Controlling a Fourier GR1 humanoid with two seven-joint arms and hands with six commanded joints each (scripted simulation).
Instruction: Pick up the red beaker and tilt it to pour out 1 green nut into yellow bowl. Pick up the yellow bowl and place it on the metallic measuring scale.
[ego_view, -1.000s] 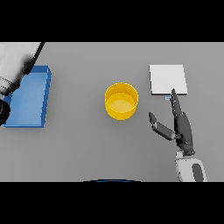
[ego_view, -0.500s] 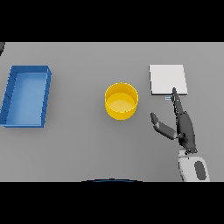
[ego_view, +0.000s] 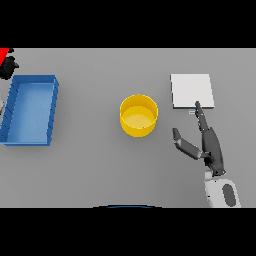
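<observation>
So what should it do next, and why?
Probably carry the red beaker, now just peeking in at the far left edge with the left hand, across to the yellow bowl. The bowl looks empty, and the right hand rests open beside the scale.

One yellow bowl (ego_view: 138, 115) is sitting on the grey table (ego_view: 100, 160). One blue tray (ego_view: 29, 109) is lying there too. One white square scale (ego_view: 192, 90) is resting on it. One bit of a red beaker (ego_view: 4, 54) is peeking in at the edge. One hand (ego_view: 207, 145) is showing fully.
</observation>
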